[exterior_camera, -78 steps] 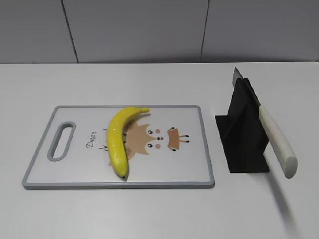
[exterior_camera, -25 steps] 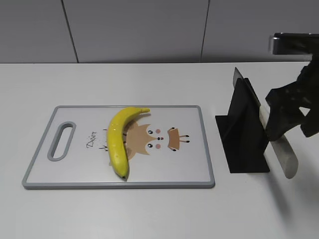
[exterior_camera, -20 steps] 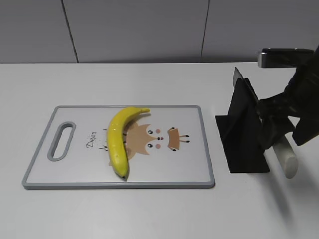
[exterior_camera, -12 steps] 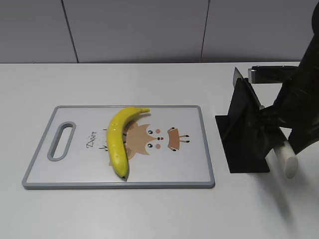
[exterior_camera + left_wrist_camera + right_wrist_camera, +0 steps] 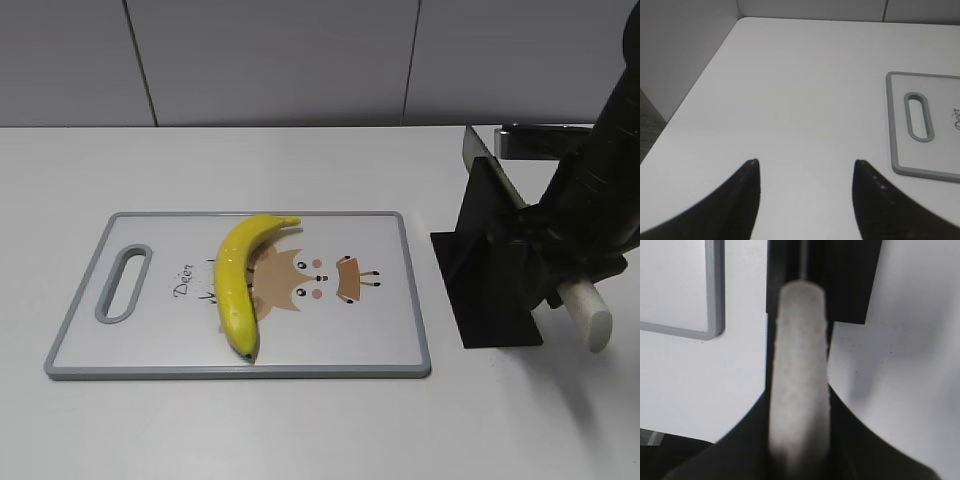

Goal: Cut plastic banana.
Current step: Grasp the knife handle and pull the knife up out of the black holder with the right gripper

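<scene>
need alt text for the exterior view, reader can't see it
The right gripper is closed around a white-handled knife sitting in a black stand. To the left, a whole yellow banana lies on a gray-rimmed cutting board.

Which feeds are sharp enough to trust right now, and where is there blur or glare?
Exterior view: sharp, evenly lit, a small glare streak on the plastic banana. Right wrist view: knife handle fills the frame, soft and out of focus. Left wrist view: table sharp, left gripper fingers dark and slightly blurred.
</scene>
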You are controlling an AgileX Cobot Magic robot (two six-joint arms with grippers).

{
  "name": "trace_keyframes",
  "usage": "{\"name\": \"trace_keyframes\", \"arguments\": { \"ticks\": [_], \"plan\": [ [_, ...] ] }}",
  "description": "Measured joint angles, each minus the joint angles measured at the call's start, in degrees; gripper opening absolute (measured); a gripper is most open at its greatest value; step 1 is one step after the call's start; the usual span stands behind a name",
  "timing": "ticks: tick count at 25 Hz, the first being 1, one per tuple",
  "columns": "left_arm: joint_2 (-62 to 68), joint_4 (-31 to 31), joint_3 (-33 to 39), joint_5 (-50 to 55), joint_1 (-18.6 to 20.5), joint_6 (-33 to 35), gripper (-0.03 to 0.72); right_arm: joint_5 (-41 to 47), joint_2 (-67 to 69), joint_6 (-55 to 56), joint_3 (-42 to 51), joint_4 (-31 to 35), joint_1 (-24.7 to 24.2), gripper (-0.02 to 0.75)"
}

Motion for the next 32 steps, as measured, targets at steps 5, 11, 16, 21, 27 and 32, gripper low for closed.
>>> {"name": "trace_keyframes", "arguments": {
  "ticks": [5,11,16,21,27,32],
  "plan": [
    [0.0,0.0,0.0,0.0,0.0,0.0,0.573,0.6,-1.4,-1.1,0.0,0.9,-0.1,0.178],
    [0.0,0.0,0.0,0.0,0.0,0.0,0.573,3.7,-4.6,-3.2,0.0,1.2,-0.2,0.181],
    [0.0,0.0,0.0,0.0,0.0,0.0,0.573,4.7,-8.6,-5.0,-0.5,-0.4,-0.2,0.181],
    [0.0,0.0,0.0,0.0,0.0,0.0,0.573,4.8,-10.6,-7.8,-1.7,-0.2,0.0,0.179],
    [0.0,0.5,0.0,-0.1,0.0,0.0,0.573,6.6,-10.7,-12.7,-6.1,0.1,0.0,0.178],
    [0.0,0.9,0.0,-0.1,0.0,0.0,0.573,6.8,-10.7,-19.4,-9.7,2.7,0.0,0.178]
  ]
}}
